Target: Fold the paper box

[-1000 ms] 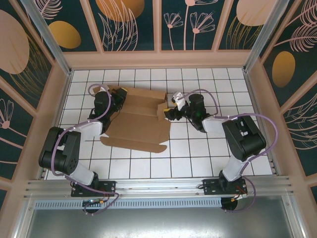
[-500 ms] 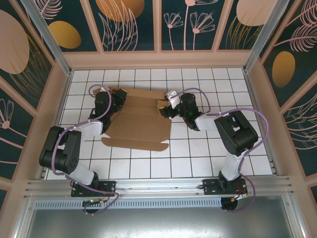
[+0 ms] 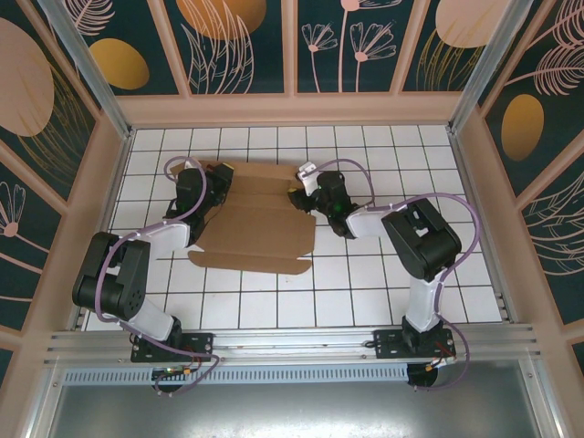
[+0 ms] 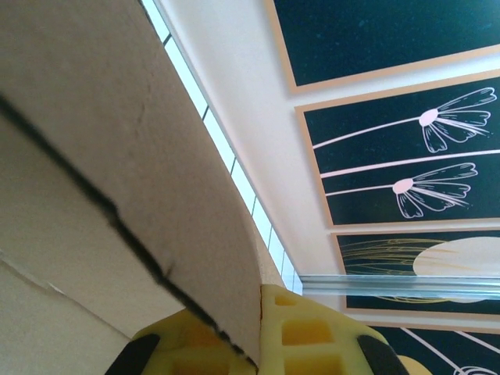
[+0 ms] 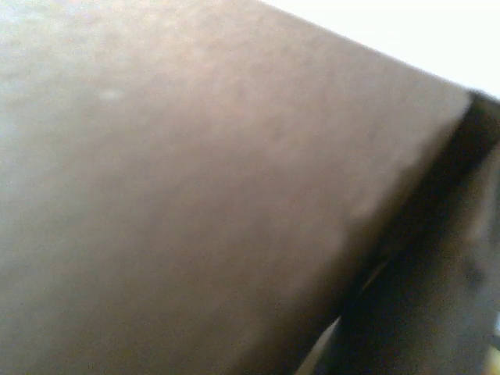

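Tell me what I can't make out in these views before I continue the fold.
Right wrist view: the flat brown cardboard box sheet is too close and blurred; whether the right gripper is open or gripping it is unclear.
Top view: that gripper's tips are too small to read at the sheet's edge.
Left wrist view: the yellow pads of the left gripper, clamped on the sheet, are cut off by the bottom edge.

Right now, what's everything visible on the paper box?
The paper box is a plain brown cardboard die-cut sheet with creases and flaps, unassembled, lying mostly flat on the white tiled table. The left gripper pinches its far-left edge, jaws shut. The right gripper is at its far-right flap; contact unclear.
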Controlling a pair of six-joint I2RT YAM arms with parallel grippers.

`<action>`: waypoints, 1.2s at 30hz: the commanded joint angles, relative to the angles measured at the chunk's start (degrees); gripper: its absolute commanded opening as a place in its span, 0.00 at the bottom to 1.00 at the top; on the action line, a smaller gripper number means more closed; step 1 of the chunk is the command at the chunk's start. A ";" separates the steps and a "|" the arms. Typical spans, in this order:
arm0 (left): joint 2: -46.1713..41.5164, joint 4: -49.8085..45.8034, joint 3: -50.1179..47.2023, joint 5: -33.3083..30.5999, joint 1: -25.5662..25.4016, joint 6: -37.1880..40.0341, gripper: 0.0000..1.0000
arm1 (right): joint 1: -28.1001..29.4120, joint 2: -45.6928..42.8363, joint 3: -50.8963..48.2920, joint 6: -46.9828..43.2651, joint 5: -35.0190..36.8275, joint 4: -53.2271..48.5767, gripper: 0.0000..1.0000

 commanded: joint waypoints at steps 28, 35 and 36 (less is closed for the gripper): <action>-3.00 -18.46 2.77 -5.16 -5.57 -8.80 0.00 | 6.02 12.46 18.24 13.38 40.57 -17.61 0.00; -2.86 -19.13 2.74 -5.94 -5.83 -9.85 0.00 | 5.93 14.39 21.79 18.46 39.82 -23.04 0.00; -2.94 -19.43 2.84 -6.06 -5.76 -9.94 0.00 | 5.85 14.11 21.75 18.61 39.55 -23.06 0.00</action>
